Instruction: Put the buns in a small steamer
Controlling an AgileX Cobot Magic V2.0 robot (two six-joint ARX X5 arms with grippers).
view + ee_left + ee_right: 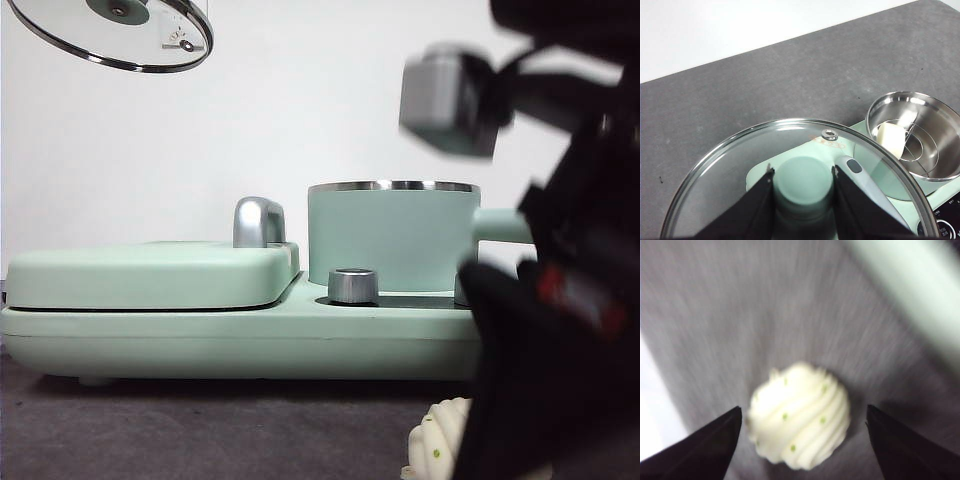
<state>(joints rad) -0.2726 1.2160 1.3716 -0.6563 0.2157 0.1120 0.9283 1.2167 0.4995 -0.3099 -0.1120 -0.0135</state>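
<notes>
Left hand (802,182) is clamped on the green knob (802,186) of the glass lid (740,170), holding it up in the air at about 10 o'clock in the front view. The small steamer (392,238) sits uncovered on the mint-green cooker base (230,340), and the smooth bun (891,140) is inside it on the wire rack (920,147). The ribbed bun (799,415) with the green dots lies on the grey surface (740,315), down at 5 o'clock in the front view. Right hand (802,437) is spread wide with a jaw on either side of that bun, not touching it. The wrist shot is pretty blurry.
</notes>
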